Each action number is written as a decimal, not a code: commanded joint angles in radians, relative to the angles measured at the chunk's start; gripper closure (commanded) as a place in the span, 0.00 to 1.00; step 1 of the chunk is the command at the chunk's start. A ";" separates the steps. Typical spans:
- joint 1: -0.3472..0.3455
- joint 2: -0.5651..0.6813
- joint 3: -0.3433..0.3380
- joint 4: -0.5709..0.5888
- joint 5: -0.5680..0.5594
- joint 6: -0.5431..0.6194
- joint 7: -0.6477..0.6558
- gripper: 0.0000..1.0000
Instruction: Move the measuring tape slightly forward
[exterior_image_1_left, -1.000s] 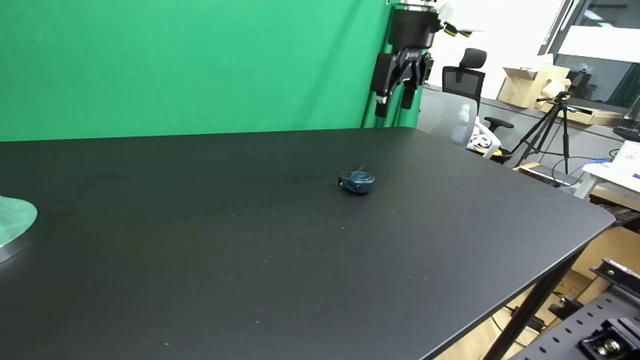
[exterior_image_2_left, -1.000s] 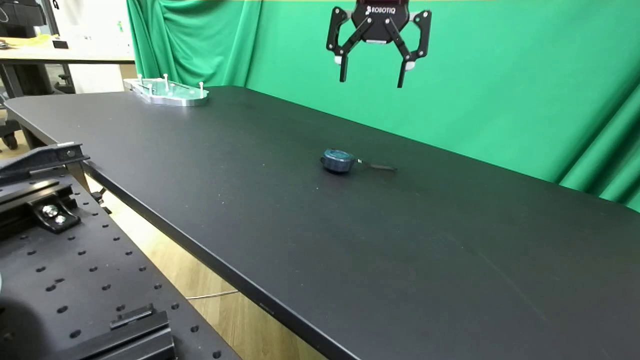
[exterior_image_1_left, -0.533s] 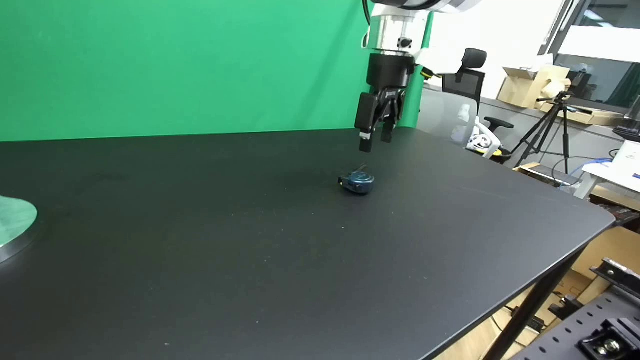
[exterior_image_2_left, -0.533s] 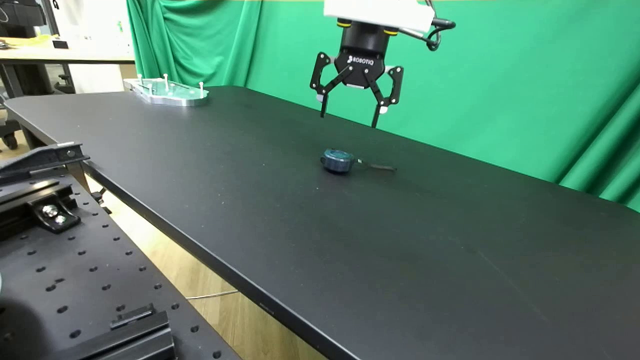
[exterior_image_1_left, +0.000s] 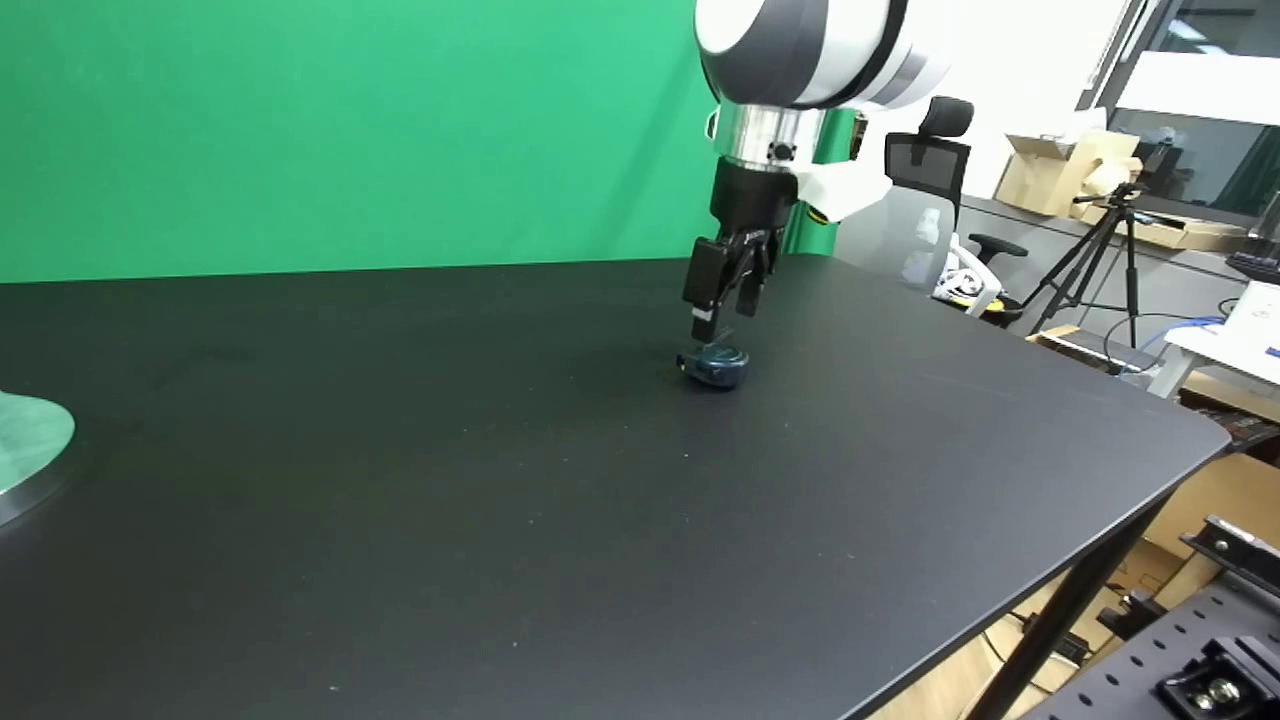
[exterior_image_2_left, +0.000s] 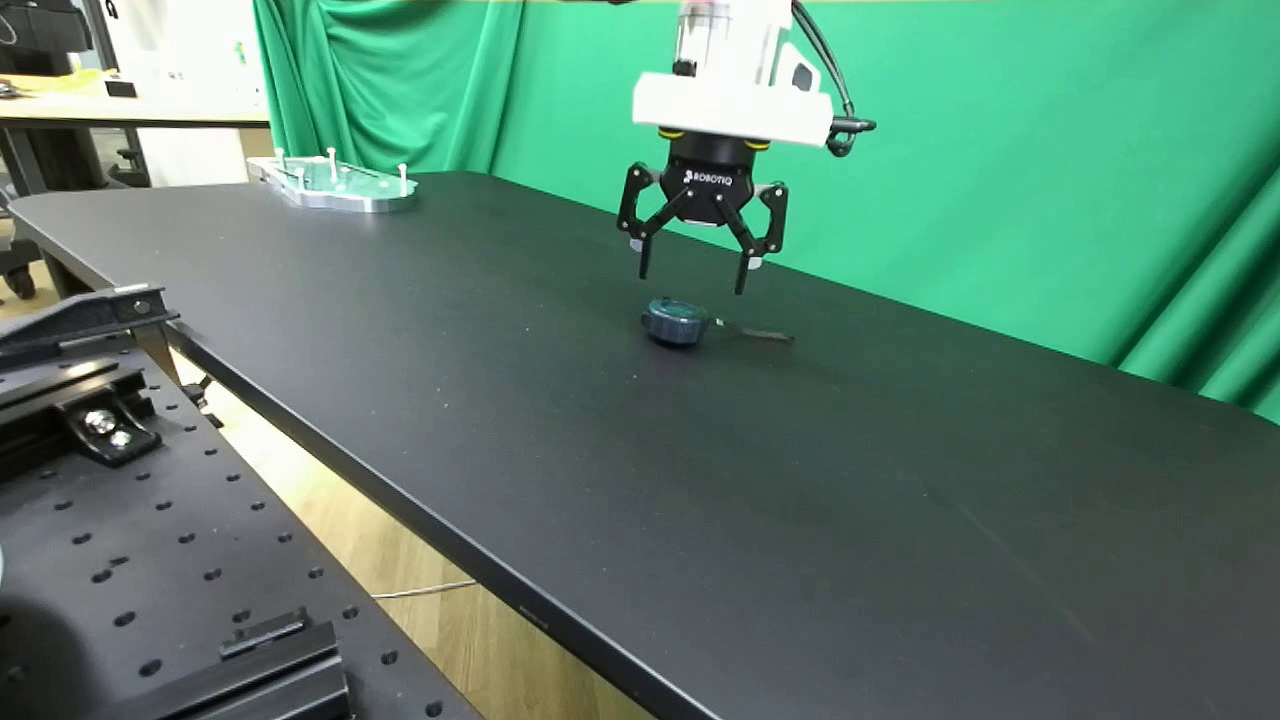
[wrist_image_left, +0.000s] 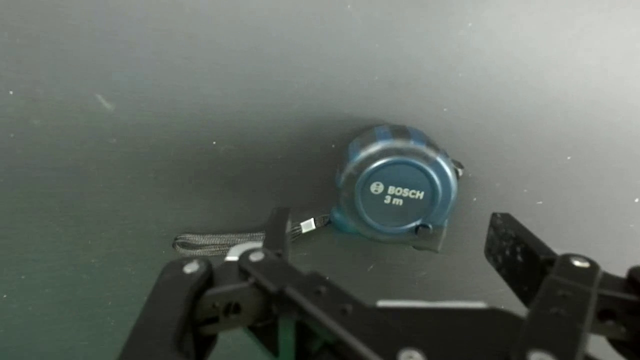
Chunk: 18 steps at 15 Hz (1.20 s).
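The measuring tape (exterior_image_1_left: 720, 367) is a round blue case lying flat on the black table. In an exterior view the tape (exterior_image_2_left: 675, 323) has its dark wrist strap (exterior_image_2_left: 755, 331) stretched out beside it. In the wrist view the tape (wrist_image_left: 397, 192) shows "BOSCH 3 m" on its face, and one finger covers part of the strap (wrist_image_left: 215, 244). My gripper (exterior_image_2_left: 692, 283) points down just above and slightly behind the tape, apart from it. It also shows in an exterior view (exterior_image_1_left: 726, 324) and in the wrist view (wrist_image_left: 389, 215). Its fingers are wide open and hold nothing.
The black table (exterior_image_1_left: 500, 500) has a green curtain (exterior_image_2_left: 950, 180) behind it. A metal plate with upright pegs (exterior_image_2_left: 340, 205) stands at the table's far end. A perforated dark platform (exterior_image_2_left: 230, 570) lies beyond the table's edge.
The arm has come down and toward the tape, from high above the table to just over it. The fingers stay open. The tape has not moved.
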<state>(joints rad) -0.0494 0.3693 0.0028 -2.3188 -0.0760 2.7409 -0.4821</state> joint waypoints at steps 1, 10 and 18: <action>-0.020 0.035 0.022 0.011 -0.003 0.044 0.061 0.00; -0.006 0.080 0.002 0.024 -0.020 0.050 0.152 0.00; -0.021 0.089 0.025 0.031 0.022 0.060 0.188 0.58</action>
<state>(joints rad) -0.0542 0.4513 0.0090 -2.3076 -0.0672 2.7962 -0.3447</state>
